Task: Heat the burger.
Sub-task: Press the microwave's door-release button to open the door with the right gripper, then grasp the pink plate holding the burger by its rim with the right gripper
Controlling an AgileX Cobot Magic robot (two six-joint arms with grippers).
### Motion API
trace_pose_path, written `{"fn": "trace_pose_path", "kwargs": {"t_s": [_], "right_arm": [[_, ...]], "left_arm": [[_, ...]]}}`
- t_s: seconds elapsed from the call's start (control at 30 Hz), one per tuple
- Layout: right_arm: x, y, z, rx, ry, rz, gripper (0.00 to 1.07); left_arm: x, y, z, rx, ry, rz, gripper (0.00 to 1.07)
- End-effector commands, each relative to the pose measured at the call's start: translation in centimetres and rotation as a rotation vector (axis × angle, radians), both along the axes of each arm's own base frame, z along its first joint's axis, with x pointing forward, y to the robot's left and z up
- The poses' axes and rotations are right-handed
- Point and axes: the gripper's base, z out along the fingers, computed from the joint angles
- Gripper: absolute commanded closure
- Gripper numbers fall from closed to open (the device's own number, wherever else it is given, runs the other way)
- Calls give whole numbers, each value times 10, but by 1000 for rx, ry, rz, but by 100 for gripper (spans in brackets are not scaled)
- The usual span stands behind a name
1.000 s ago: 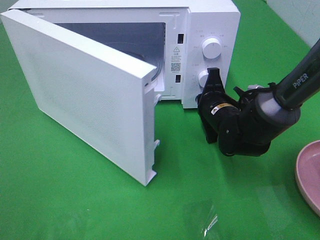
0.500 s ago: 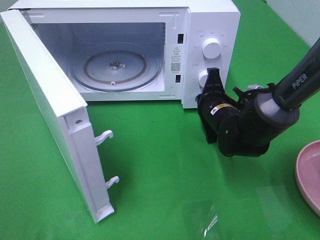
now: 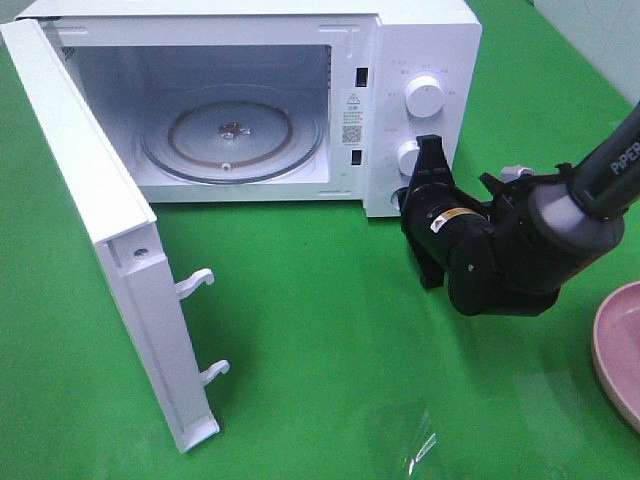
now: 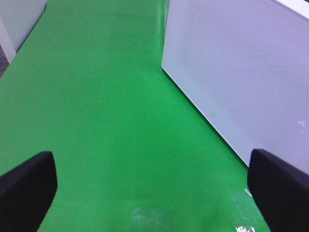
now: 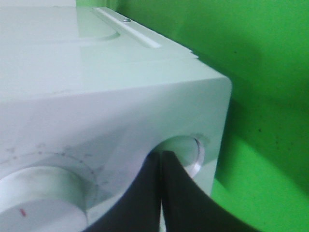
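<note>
Heads up: your right fingers (image 3: 431,150) are pinched shut on nothing, right by the lower knob (image 3: 408,155) of the microwave (image 3: 420,40). A sloppy pull-back could twist it or shove the oven. Your left fingers (image 4: 29,186) gape wide, empty, beside the door (image 3: 110,250). The burger is out of shot; only the rim of the pink plate (image 3: 620,350) shows. The door has swung wider than a moment ago.

Bright green cloth (image 3: 330,330) covers the work surface, meeting a pale panel (image 3: 610,25) at the far right.

Green surface (image 4: 106,121), white perforated door (image 4: 241,72), jaws apart
</note>
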Motion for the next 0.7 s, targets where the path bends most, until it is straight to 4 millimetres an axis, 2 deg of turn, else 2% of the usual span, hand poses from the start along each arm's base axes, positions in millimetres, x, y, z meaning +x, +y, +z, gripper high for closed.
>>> {"fn": "trace_pose_path", "kwargs": {"t_s": [0.03, 0.2, 0.37, 0.6, 0.7], "right_arm": [[-1, 2, 15, -22, -26, 66, 107], [-5, 3, 15, -38, 18, 94, 107], [-13, 1, 26, -128, 71, 146, 107], [-22, 4, 40, -317, 131, 301, 105], [-28, 5, 52, -431, 151, 395, 105]], "left_arm": [[-2, -1, 1, -4, -32, 1, 6], [-2, -1, 1, -4, -32, 1, 6], [-2, -1, 1, -4, -32, 1, 6], [-2, -1, 1, -4, -32, 1, 6], [-2, -1, 1, -4, -32, 1, 6]]}}
